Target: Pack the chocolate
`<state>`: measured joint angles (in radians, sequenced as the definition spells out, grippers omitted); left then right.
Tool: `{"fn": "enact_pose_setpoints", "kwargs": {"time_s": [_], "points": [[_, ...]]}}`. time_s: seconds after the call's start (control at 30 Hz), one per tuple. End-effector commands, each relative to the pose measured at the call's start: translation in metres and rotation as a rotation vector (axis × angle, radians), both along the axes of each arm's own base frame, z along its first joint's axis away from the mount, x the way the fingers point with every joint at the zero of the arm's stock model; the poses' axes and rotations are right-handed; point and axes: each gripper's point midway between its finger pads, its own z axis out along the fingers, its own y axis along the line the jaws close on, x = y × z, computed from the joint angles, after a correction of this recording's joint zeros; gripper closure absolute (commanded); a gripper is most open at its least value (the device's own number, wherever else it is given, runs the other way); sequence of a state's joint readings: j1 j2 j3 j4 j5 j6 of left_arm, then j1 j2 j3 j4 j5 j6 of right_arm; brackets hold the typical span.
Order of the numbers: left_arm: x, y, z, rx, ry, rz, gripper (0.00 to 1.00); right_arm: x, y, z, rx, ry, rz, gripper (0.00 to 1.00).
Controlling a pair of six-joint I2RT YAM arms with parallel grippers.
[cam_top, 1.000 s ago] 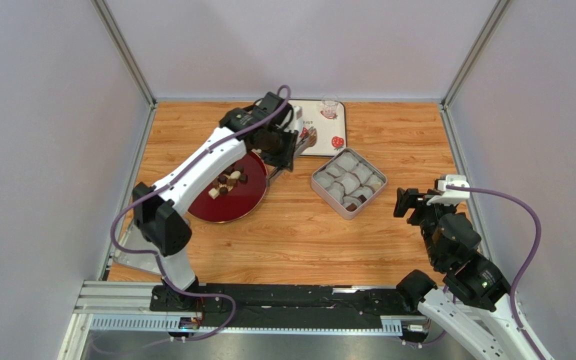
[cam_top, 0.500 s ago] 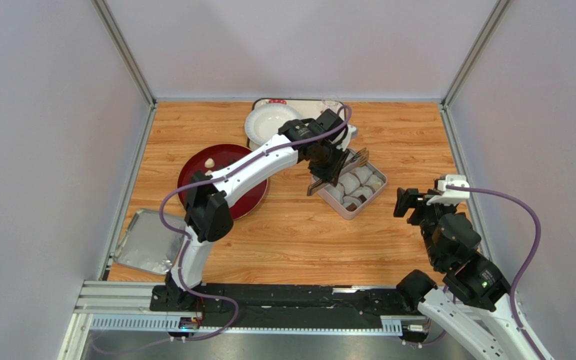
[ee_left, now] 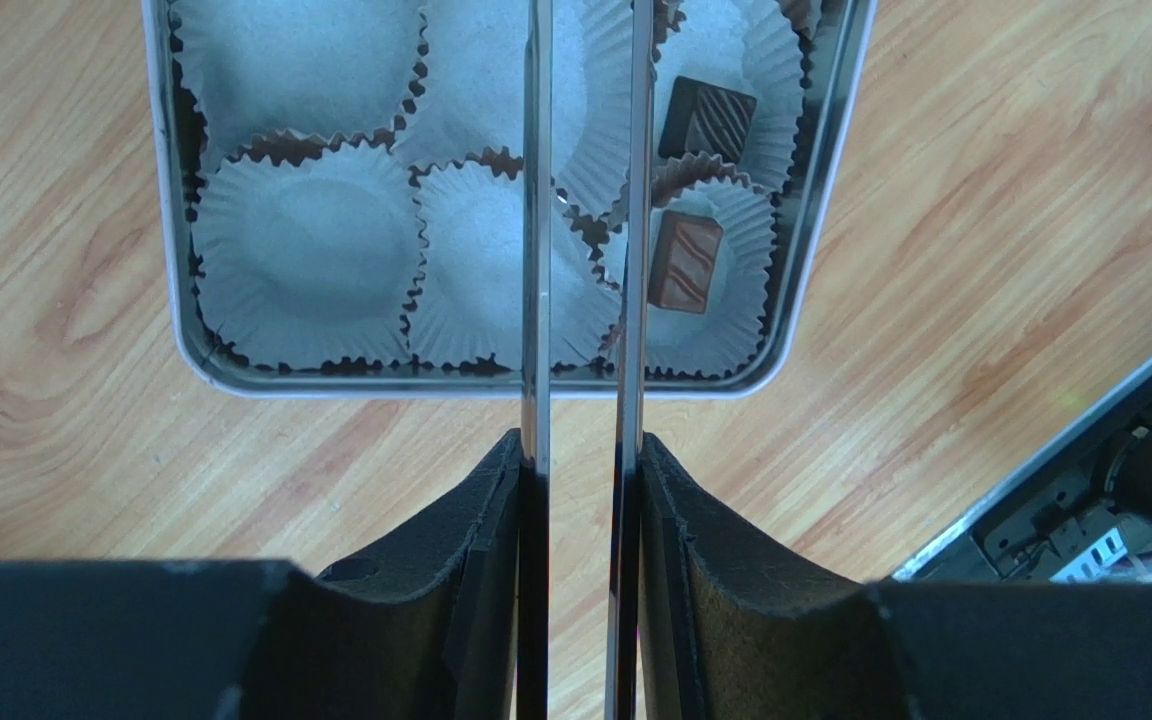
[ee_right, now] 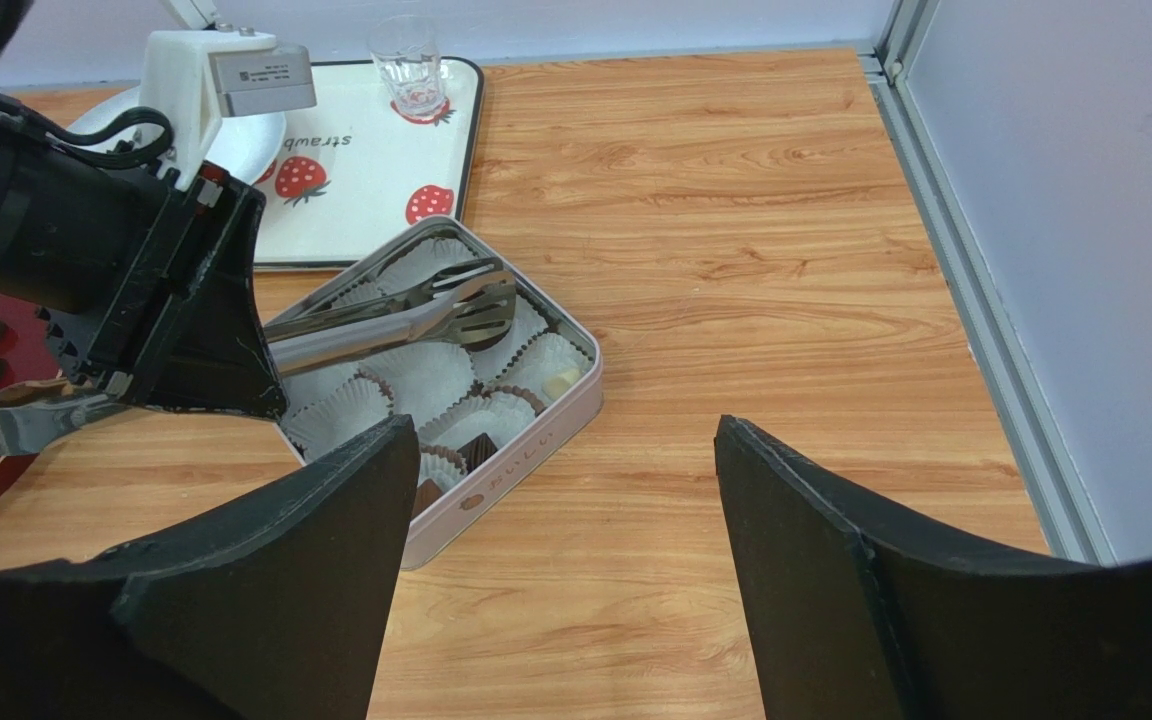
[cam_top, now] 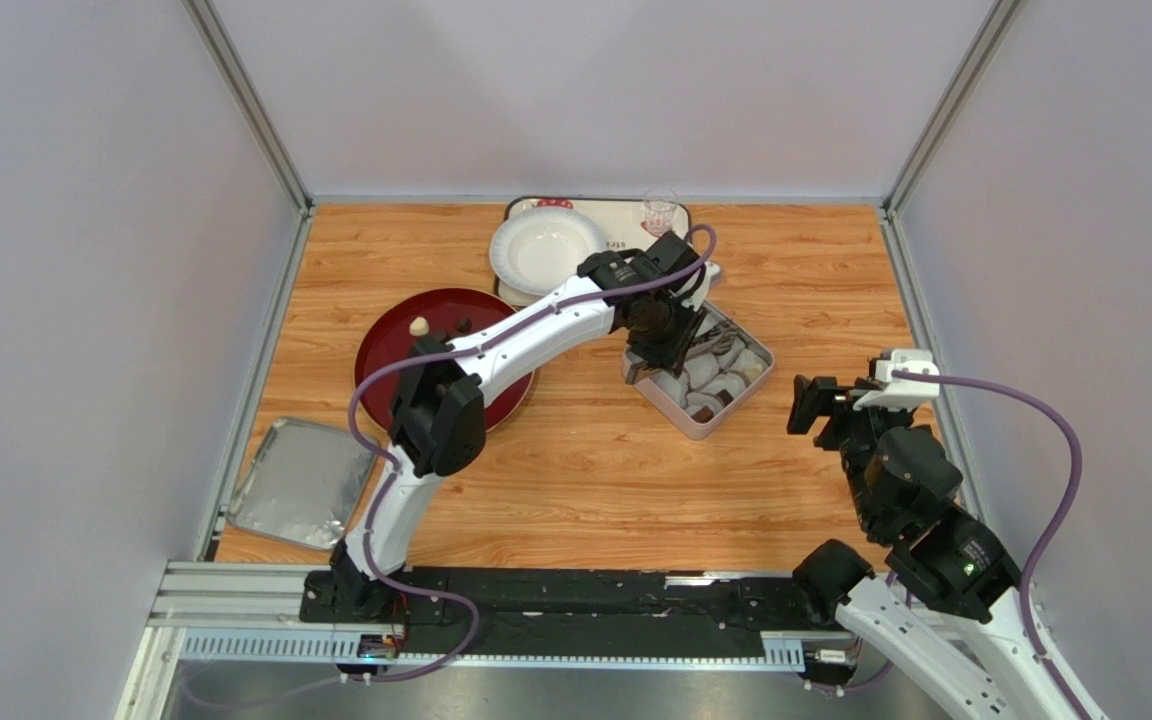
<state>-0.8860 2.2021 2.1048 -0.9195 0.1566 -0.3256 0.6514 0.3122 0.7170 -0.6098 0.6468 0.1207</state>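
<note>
My left gripper is shut on metal tongs and holds them low over the square tin of white paper cups. In the left wrist view the two tong blades run between my fingers across the tin. Two brown chocolate pieces sit in cups at its right side. No piece shows between the tong tips. A cream chocolate piece lies on the red plate; dark ones show beside the arm. My right gripper is open and empty, right of the tin.
A white bowl and a small glass stand on the strawberry tray at the back. A silver lid lies at the near left. Grey walls close in the table on three sides.
My left arm has swung right from the red plate to the tin, carrying the tongs, and lowered over the cups. The right arm has not moved.
</note>
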Motion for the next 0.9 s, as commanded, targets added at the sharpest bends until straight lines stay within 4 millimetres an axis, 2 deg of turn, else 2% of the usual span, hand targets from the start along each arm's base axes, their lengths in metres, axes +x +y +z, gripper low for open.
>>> {"fn": "enact_pose_setpoints", "kwargs": {"time_s": [0.0,0.27,0.5,0.7,0.87], "points": [[0.014,-0.018,0.01,-0.05,-0.074,-0.026,0.63,0.001,-0.002,0.007,0.003,-0.035,-0.01,0.24],[0.016,-0.024,0.008,-0.069,-0.076,-0.026,0.61,0.002,-0.001,0.006,0.0,-0.032,-0.008,0.23],[0.014,-0.023,0.014,-0.083,-0.072,-0.023,0.56,0.003,0.0,0.006,-0.004,-0.029,-0.002,0.24],[0.014,-0.025,0.036,-0.123,-0.095,-0.017,0.55,0.003,0.001,0.006,-0.003,-0.031,0.0,0.23],[0.014,-0.019,0.072,-0.164,-0.15,0.005,0.55,0.002,0.0,0.006,-0.005,-0.031,0.0,0.23]]}}
